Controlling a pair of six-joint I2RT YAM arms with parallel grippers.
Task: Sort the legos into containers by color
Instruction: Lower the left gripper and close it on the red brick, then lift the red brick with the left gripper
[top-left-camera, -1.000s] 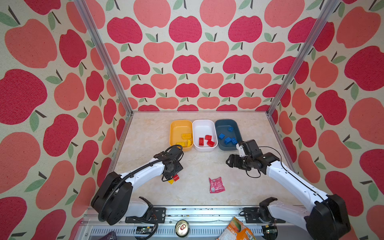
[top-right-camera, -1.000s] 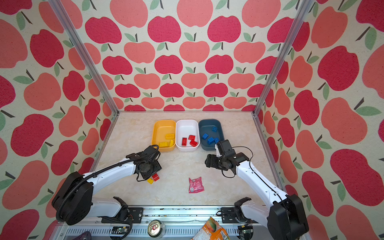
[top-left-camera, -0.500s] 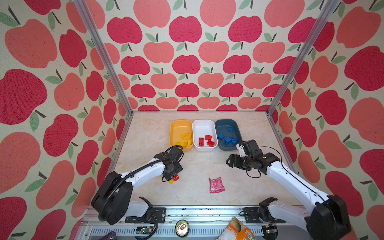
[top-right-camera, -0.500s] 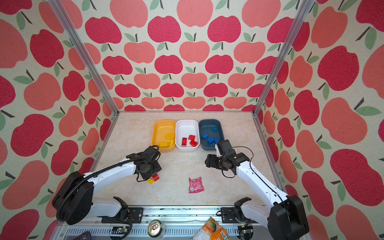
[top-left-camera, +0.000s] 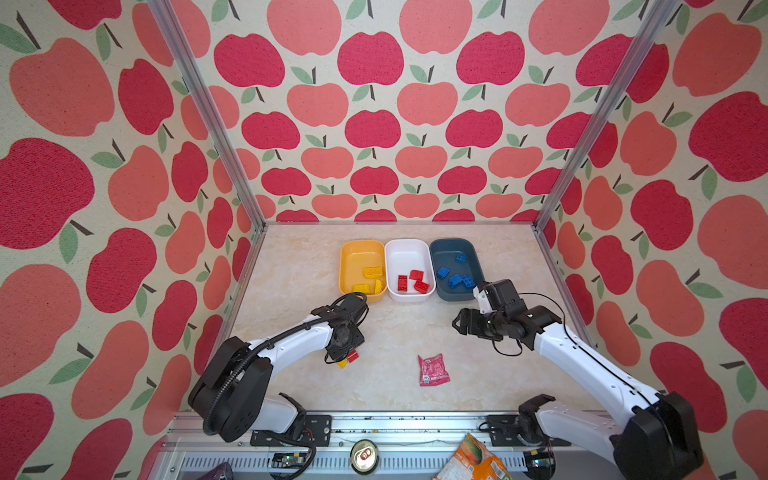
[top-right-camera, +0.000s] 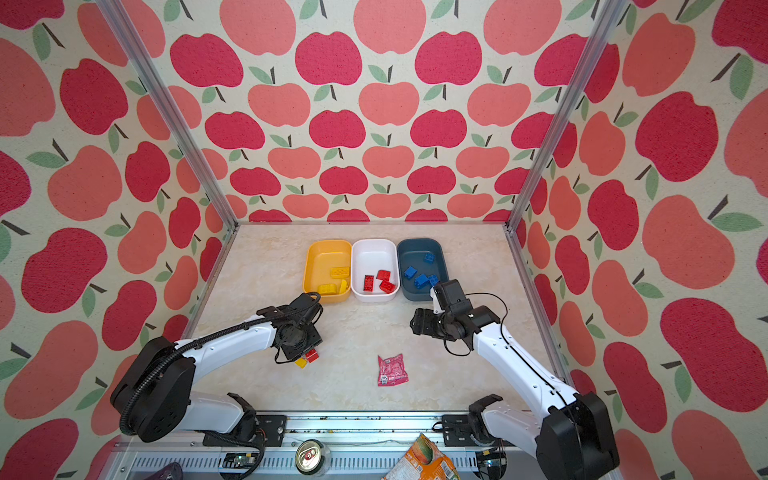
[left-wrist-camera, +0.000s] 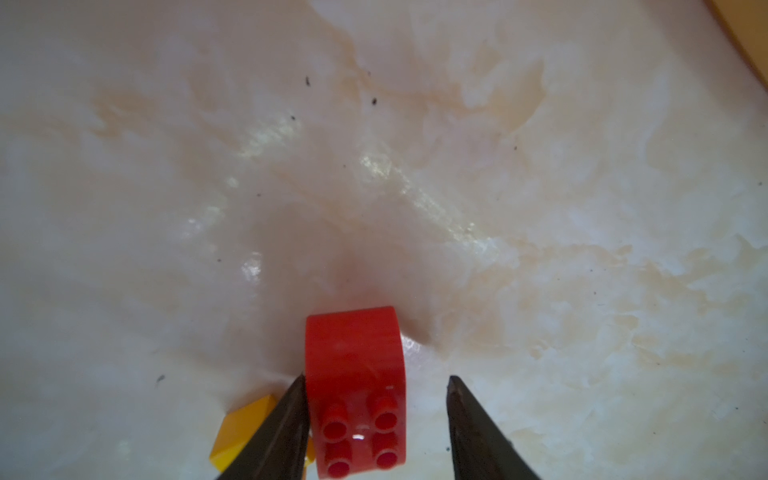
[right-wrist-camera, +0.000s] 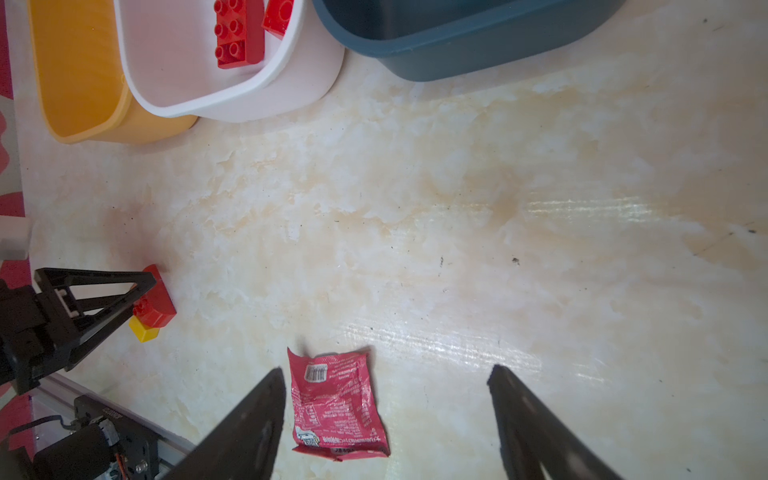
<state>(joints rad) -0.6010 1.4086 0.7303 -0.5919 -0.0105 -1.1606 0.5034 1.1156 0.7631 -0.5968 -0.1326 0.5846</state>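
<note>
Red lego lies on the table, just beside a yellow lego. Left gripper straddles it, jaws unclamped, one side touching. We judge next: pinch squarely, lift, carry to white bin. Right gripper hangs open, empty.
</note>
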